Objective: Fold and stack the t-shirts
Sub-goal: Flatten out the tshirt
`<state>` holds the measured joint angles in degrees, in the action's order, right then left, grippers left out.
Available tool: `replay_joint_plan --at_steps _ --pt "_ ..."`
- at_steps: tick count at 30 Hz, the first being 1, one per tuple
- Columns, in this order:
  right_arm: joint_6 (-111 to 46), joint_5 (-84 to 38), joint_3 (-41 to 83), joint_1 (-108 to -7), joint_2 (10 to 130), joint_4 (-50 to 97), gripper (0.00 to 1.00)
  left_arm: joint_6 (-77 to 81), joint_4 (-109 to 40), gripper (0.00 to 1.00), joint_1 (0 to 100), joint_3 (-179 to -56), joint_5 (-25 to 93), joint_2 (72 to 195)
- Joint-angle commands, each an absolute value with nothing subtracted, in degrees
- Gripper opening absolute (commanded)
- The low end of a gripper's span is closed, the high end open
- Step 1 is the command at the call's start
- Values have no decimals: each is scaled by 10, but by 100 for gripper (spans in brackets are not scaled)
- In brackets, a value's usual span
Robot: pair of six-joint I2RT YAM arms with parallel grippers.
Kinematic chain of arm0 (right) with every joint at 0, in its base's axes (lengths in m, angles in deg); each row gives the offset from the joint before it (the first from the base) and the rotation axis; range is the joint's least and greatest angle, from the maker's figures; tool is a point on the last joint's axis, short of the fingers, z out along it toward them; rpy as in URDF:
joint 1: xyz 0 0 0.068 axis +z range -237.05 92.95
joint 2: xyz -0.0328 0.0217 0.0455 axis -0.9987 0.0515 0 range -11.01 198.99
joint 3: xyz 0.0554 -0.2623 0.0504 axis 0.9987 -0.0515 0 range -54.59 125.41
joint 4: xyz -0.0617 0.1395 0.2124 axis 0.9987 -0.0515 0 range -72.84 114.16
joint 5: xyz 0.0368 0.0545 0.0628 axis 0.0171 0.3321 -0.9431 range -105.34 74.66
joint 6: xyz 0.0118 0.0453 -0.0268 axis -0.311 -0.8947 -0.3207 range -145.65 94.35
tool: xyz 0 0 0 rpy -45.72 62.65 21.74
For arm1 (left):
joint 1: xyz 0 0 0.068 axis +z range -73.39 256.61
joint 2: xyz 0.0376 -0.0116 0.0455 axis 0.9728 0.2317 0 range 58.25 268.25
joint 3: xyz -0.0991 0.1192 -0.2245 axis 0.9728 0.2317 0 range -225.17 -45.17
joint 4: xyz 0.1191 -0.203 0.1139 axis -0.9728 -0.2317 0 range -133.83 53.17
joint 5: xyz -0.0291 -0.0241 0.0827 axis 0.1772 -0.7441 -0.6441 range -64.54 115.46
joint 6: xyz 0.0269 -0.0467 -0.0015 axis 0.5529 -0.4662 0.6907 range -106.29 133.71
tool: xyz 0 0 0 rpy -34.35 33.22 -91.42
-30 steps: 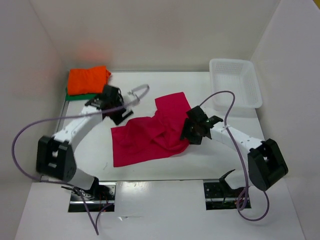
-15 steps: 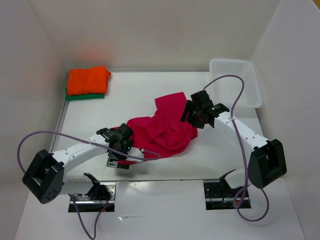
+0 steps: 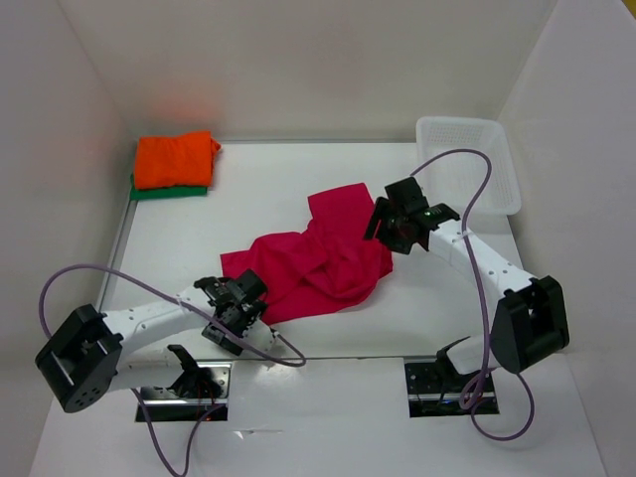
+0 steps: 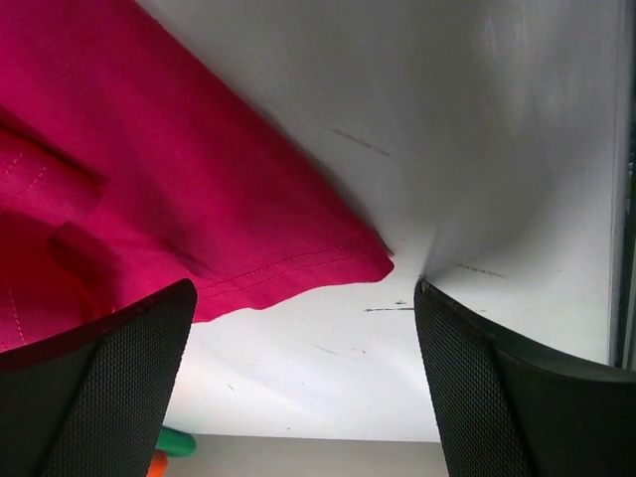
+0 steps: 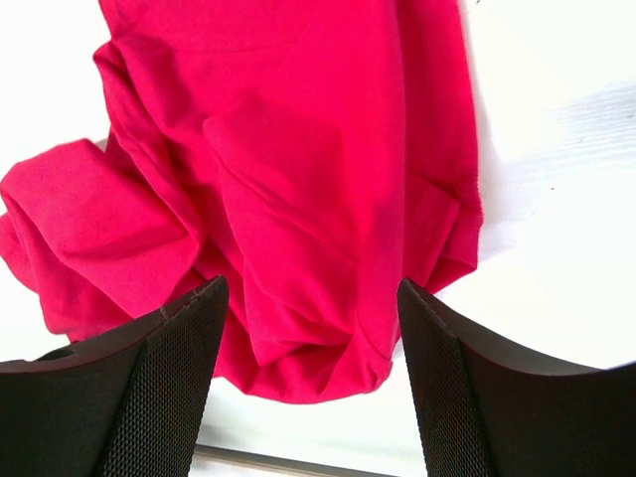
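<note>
The magenta-red t-shirt [image 3: 318, 263] lies crumpled in the middle of the table. My left gripper [image 3: 238, 298] is open and empty at the shirt's near left edge. In the left wrist view [image 4: 303, 397] a hemmed corner of the shirt [image 4: 199, 199] lies just ahead of the fingers, on bare table. My right gripper [image 3: 390, 231] is open and empty at the shirt's right side. In the right wrist view [image 5: 308, 378] it hovers over bunched cloth [image 5: 298, 179]. The orange t-shirt [image 3: 175, 157] lies folded on the green t-shirt [image 3: 169, 192] at the far left.
A white plastic mesh basket [image 3: 465, 164] stands at the far right corner. White walls enclose the table on three sides. A metal strip runs along the table's near edge [image 3: 328, 356]. Purple cables loop from both arms.
My left arm swung from the far-left stack to the shirt's near left edge. My right gripper moved farther back and right. The shirt lies much as before.
</note>
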<state>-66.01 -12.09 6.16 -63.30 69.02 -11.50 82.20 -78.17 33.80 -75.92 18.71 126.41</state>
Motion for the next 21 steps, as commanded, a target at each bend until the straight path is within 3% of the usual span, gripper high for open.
replay_joint_plan --at_steps 1,3,4,7,9,11,17,21 --pt "-653 -116 72 -652 683 -104 74 833 -719 95 335 -739 183 1290" --pt "-647 -123 79 -652 692 -104 74 814 -701 88 335 -763 201 1326" --pt "-647 -123 92 -652 705 -104 74 791 -694 71 335 -772 206 1339" --pt "-621 -123 131 -652 734 -104 74 758 -682 47 335 -797 219 1390" --pt "-607 -106 156 -652 776 -104 74 742 -682 22 335 -805 225 1416" --pt "-595 -88 196 -652 825 -111 74 715 -688 5 335 -812 234 1422" --pt "-583 -51 253 -698 911 -115 74 689 -700 0 335 -824 245 1410" --pt "-550 -101 264 -698 970 -92 74 661 -708 0 335 -845 253 1399"
